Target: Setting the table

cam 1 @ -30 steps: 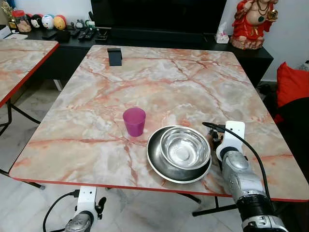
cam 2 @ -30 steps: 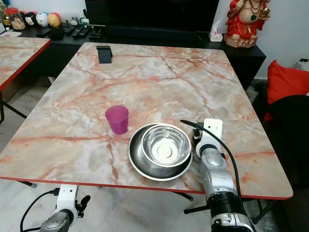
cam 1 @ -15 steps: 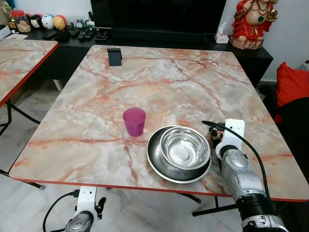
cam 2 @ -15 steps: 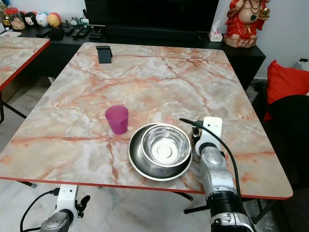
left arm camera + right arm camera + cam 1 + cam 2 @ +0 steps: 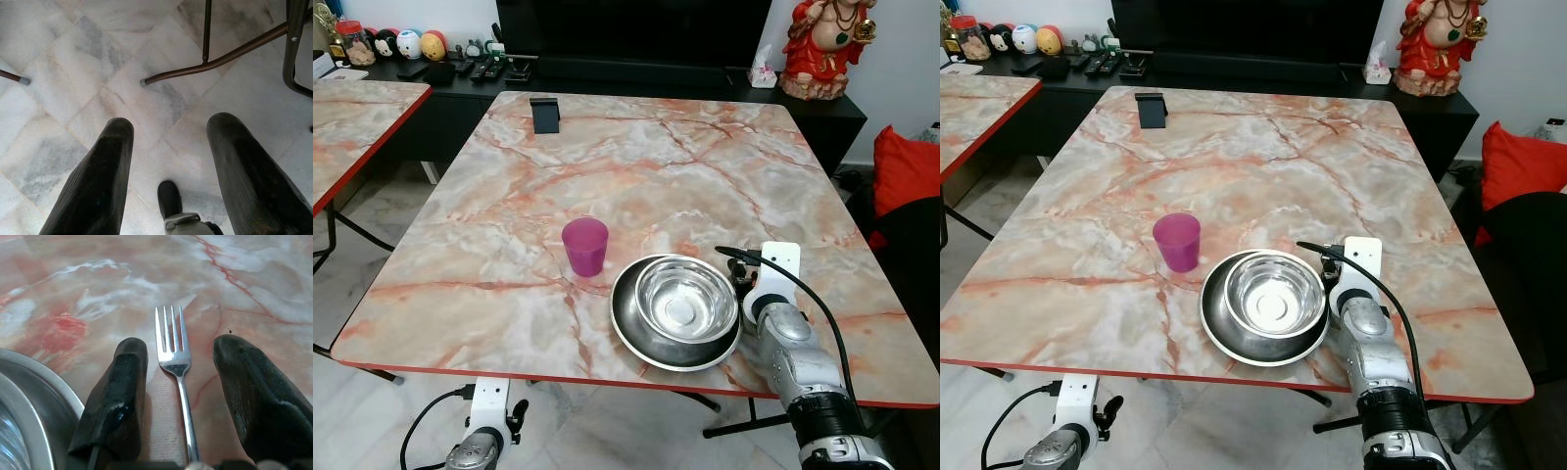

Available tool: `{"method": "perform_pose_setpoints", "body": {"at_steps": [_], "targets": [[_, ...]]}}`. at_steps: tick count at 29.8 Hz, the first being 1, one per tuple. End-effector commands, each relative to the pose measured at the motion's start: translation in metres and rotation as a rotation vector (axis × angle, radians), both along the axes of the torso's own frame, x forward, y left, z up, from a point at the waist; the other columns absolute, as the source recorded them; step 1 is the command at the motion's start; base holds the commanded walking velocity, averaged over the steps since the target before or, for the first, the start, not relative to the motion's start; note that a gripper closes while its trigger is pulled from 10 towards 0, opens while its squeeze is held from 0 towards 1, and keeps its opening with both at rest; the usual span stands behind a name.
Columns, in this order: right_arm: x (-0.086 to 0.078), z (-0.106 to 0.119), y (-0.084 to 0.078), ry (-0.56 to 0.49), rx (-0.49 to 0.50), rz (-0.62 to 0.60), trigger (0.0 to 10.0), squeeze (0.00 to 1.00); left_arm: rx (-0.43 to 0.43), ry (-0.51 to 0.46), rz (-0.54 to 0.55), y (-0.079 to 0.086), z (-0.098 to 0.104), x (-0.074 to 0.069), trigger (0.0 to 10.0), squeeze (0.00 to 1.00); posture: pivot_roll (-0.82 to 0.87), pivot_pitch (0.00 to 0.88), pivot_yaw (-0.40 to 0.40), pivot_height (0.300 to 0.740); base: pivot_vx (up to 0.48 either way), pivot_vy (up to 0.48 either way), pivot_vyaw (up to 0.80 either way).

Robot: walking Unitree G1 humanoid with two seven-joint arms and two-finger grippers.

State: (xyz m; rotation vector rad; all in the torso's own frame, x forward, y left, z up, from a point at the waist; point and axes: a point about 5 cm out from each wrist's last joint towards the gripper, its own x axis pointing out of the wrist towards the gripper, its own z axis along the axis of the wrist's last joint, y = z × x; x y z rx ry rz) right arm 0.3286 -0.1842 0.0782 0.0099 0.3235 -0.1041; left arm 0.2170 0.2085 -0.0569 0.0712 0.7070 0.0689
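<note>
Marble table (image 5: 636,157) with red edge; a second like table (image 5: 352,117) off to the robot's left, dark TV cabinet (image 5: 636,73) behind with remotes (image 5: 484,67), small toys (image 5: 406,43), and a red figurine (image 5: 824,44) at its right end. Red cushion (image 5: 906,166) at the far right. A black phone stand (image 5: 545,114) sits upright at the far left part of the table, well apart from the rest. Pink cup (image 5: 584,246) upright near the front edge, just left of the plate (image 5: 631,328), not touching it; can't tell if anything is in the cup. Steel bowl (image 5: 687,300) sits inside the steel plate, looks empty. Right gripper (image 5: 178,377) is low over the table just right of the plate, its silver arm and black cable over the table's front edge. Fork (image 5: 175,362) lies flat on the marble between the two black fingers (image 5: 120,391), tines pointing away from the robot toward the far side, handle running back under the wrist, long axis in line with the fingers. Fingers spread wide with a gap on each side of the fork, so not gripping it; the left one sits next to the plate rim. Left gripper (image 5: 168,161) hangs idle below table height over the tiled floor (image 5: 73,73), fingers parted, nothing between them; brown table legs (image 5: 215,58) ahead of it.
</note>
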Motion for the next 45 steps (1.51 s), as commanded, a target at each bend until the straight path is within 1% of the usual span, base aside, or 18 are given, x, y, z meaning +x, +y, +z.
{"method": "perform_pose_setpoints", "body": {"at_steps": [1,6,19,29,32,33,34,35,37,39,41,42,44,45], "targets": [[0.004,0.009,0.002,-0.030,0.007,0.008,10.0,0.00,0.005,0.016,-0.007,-0.001,-0.001,0.000,10.0,0.00,-0.06,0.000,-0.035,0.740,0.000,0.000,0.00],[0.004,0.009,0.001,-0.031,0.006,0.006,10.0,0.00,0.004,0.016,-0.007,-0.001,-0.001,0.000,10.0,0.00,-0.06,0.000,-0.036,0.740,0.000,0.000,0.00],[0.004,0.008,0.008,-0.027,0.018,0.030,10.0,0.00,0.007,0.016,-0.007,-0.001,-0.001,0.000,10.0,0.00,-0.06,0.000,-0.034,0.740,0.000,0.000,0.00],[0.004,0.007,0.010,-0.028,0.018,0.031,10.0,0.00,0.006,0.015,-0.008,-0.001,-0.001,0.000,10.0,0.00,-0.06,0.000,-0.034,0.740,0.000,0.000,0.00],[0.005,0.012,0.004,-0.067,0.014,-0.010,10.0,0.00,0.006,0.013,-0.008,-0.001,-0.001,0.000,10.0,0.00,-0.06,0.000,-0.035,0.740,0.000,0.000,0.00],[0.006,0.018,0.000,-0.111,-0.042,-0.021,10.0,0.00,0.002,0.006,-0.005,-0.001,0.000,0.001,10.0,0.00,-0.06,0.000,-0.035,0.740,0.000,0.000,0.00],[0.007,0.021,-0.002,-0.139,-0.076,-0.021,10.0,0.00,0.001,0.002,-0.006,-0.001,0.000,0.001,10.0,0.00,-0.06,0.000,-0.036,0.740,0.000,0.000,0.00],[0.006,0.023,-0.005,-0.169,-0.084,-0.030,10.0,0.00,-0.001,-0.003,-0.006,-0.001,0.001,0.001,10.0,0.00,-0.06,0.000,-0.037,0.740,0.000,0.000,0.00],[0.005,0.025,-0.009,-0.204,-0.054,-0.054,10.0,0.00,-0.004,-0.012,-0.006,-0.001,0.002,0.002,10.0,0.00,-0.06,0.000,-0.037,0.740,0.000,0.000,0.00],[-0.001,0.026,-0.023,-0.262,-0.055,-0.144,10.0,0.00,-0.006,-0.026,-0.004,0.000,0.003,0.004,10.0,0.00,-0.05,0.000,-0.040,0.740,0.000,0.000,0.00],[-0.005,0.026,-0.033,-0.279,-0.063,-0.217,10.0,0.00,-0.004,-0.032,-0.004,0.001,0.004,0.005,10.0,0.00,-0.05,0.000,-0.040,0.740,0.000,0.000,0.00],[-0.009,0.027,-0.041,-0.296,-0.076,-0.271,10.0,0.00,-0.002,-0.038,-0.004,0.002,0.005,0.006,10.0,0.00,-0.06,0.000,-0.039,0.740,0.000,0.000,0.00],[-0.010,0.027,-0.043,-0.303,-0.081,-0.280,10.0,0.00,-0.001,-0.040,-0.005,0.002,0.005,0.006,10.0,0.00,-0.06,0.000,-0.039,0.740,0.000,0.000,0.00],[-0.013,0.028,-0.048,-0.312,-0.101,-0.307,10.0,0.00,0.002,-0.042,-0.011,0.002,0.005,0.006,10.0,0.00,-0.06,0.000,-0.039,0.740,0.000,0.000,0.00]]}}
